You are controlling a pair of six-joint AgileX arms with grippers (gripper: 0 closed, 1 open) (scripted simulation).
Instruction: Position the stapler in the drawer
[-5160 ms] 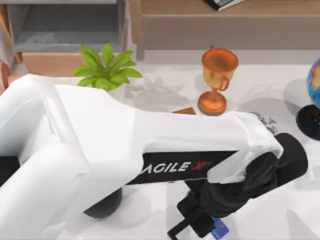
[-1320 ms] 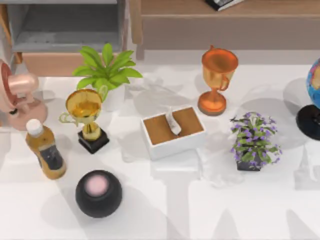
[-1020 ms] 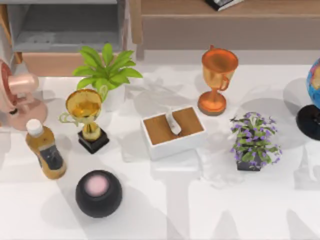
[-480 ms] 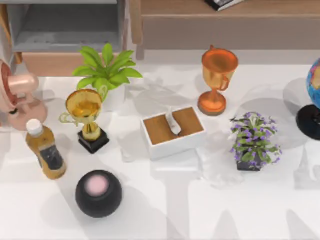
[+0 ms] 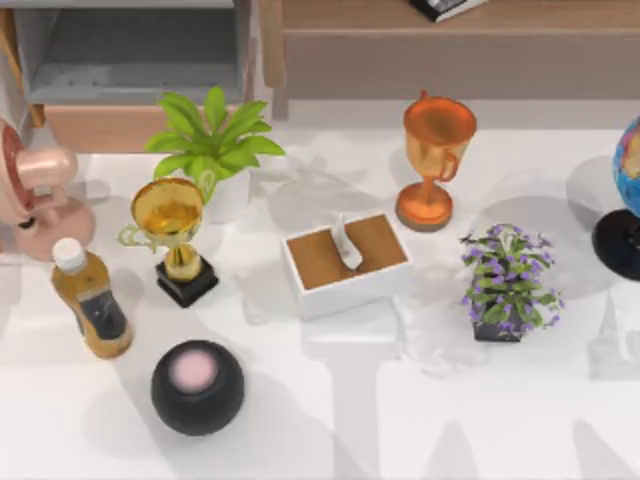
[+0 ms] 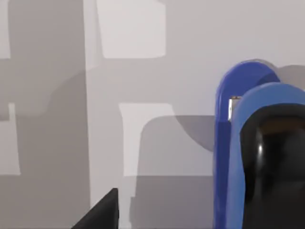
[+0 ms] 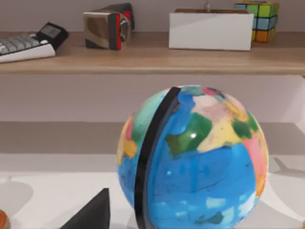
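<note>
Blue stapler (image 6: 248, 157) close under my left wrist camera, open drawer (image 5: 130, 60) at eleven o'clock overhead, claw states indiscernible.

The stapler (image 6: 248, 157) sits close in front of the left gripper, resting on the table (image 6: 157, 95). Right before the right gripper stands the globe (image 7: 193, 160); behind the globe runs a shelf (image 7: 152, 59) carrying a calculator (image 7: 28, 43), a box (image 7: 212, 28) and a puzzle cube (image 7: 261, 20).

Green plant (image 5: 214, 135) before drawer (image 5: 130, 60)
</note>
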